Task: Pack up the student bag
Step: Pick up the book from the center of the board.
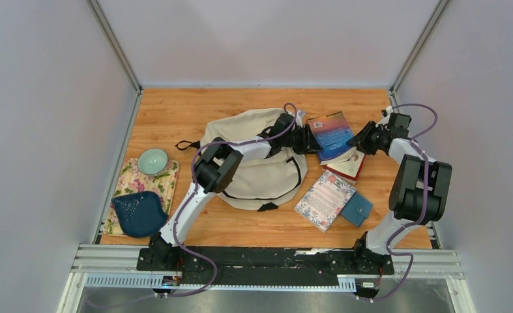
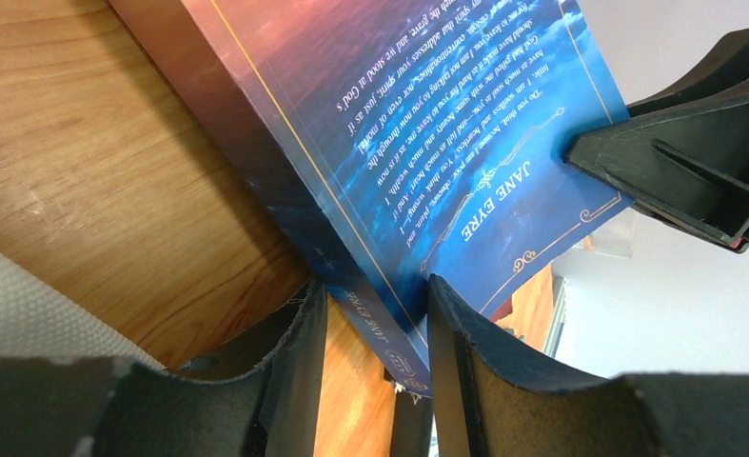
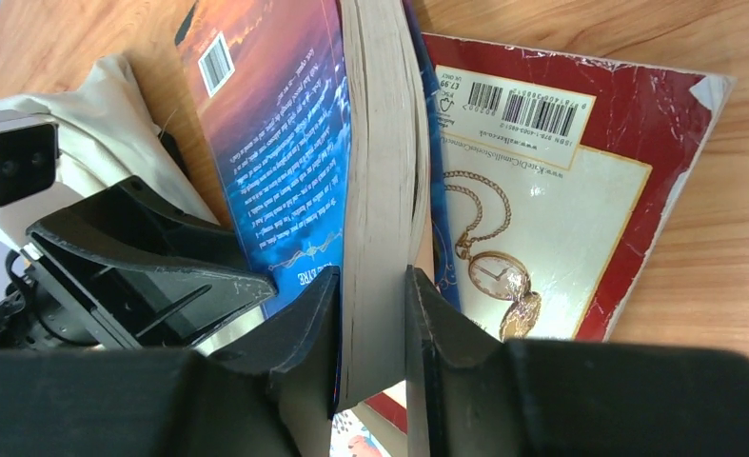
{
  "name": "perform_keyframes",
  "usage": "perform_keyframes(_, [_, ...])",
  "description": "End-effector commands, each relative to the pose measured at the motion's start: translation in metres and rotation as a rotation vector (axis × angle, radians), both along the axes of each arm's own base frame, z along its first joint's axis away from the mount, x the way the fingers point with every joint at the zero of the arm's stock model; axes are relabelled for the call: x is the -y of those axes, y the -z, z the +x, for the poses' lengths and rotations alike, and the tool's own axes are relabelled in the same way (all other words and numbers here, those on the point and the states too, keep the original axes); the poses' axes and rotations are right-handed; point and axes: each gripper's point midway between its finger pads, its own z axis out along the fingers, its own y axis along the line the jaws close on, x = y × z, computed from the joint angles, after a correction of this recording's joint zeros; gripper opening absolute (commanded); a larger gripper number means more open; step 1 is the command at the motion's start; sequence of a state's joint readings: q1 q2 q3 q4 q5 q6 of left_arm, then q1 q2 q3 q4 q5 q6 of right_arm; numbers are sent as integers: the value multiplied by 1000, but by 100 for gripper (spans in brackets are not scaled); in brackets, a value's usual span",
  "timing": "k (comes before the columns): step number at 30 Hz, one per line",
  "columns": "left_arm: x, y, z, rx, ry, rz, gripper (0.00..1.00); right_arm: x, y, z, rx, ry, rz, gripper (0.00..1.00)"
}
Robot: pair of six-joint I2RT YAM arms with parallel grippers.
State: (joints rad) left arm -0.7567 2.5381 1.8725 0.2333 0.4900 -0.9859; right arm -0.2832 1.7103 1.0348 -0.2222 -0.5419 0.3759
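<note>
Top external view shows the bag (image 1: 266,186) mid-table toward the far edge, apparently soft, light and floppy, likely best held by its opening rim, while the left gripper (image 2: 370,300) straddles and the right gripper (image 3: 372,286) pinches the blue book (image 1: 332,130) beside it.

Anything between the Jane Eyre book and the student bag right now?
No loose item. Only the left gripper, part open around the Jane Eyre book, and its arm across the student bag lie between. An open zipper isn't visible.
</note>
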Motion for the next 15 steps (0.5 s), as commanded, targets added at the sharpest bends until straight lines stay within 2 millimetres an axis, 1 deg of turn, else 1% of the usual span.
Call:
perform_keyframes(1, [25, -32, -25, 58, 114, -106, 44, -24, 9, -18, -95, -52, -13, 0])
perform_keyframes(2, [24, -34, -25, 60, 114, -108, 45, -23, 1, -17, -70, -42, -27, 0])
perform_keyframes(3, [22, -36, -26, 62, 117, -111, 46, -20, -4, -16, -59, -30, -40, 0])
perform_keyframes(4, [19, -44, -29, 65, 117, -116, 53, -16, -9, -16, -47, -13, -61, 0])
perform_keyframes(5, [16, -49, -30, 62, 114, -114, 58, -14, -23, -16, -11, -3, -76, 0])
perform_keyframes(6, [13, -55, -31, 70, 114, -114, 60, -11, -31, -17, 9, 8, -82, 0])
perform_keyframes(7, [6, -75, -36, 91, 109, -123, 65, -10, -45, -19, 45, 16, -84, 0])
perform_keyframes(9, [-2, -98, -41, 146, 103, -140, 69, -6, -59, -23, 81, 42, -71, 0])
perform_keyframes(10, [-14, -113, -47, 173, 82, -140, 71, -7, -76, -26, 130, 42, -64, 0])
perform_keyframes(11, [-20, -123, -48, 199, 70, -143, 72, -8, -79, -30, 139, 52, -49, 0])
perform_keyframes(12, [-28, -130, -49, 231, 59, -132, 73, -8, -86, -34, 159, 61, -40, 0])
perform_keyframes(13, [-42, -140, -55, 250, 35, -121, 74, -12, -102, -39, 211, 59, -33, 0])
perform_keyframes(14, [-49, -144, -58, 263, 27, -113, 74, -15, -104, -43, 232, 59, -22, 0])
perform_keyframes(15, [-60, -146, -57, 281, 15, -101, 74, -19, -111, -47, 248, 71, 15, 0])
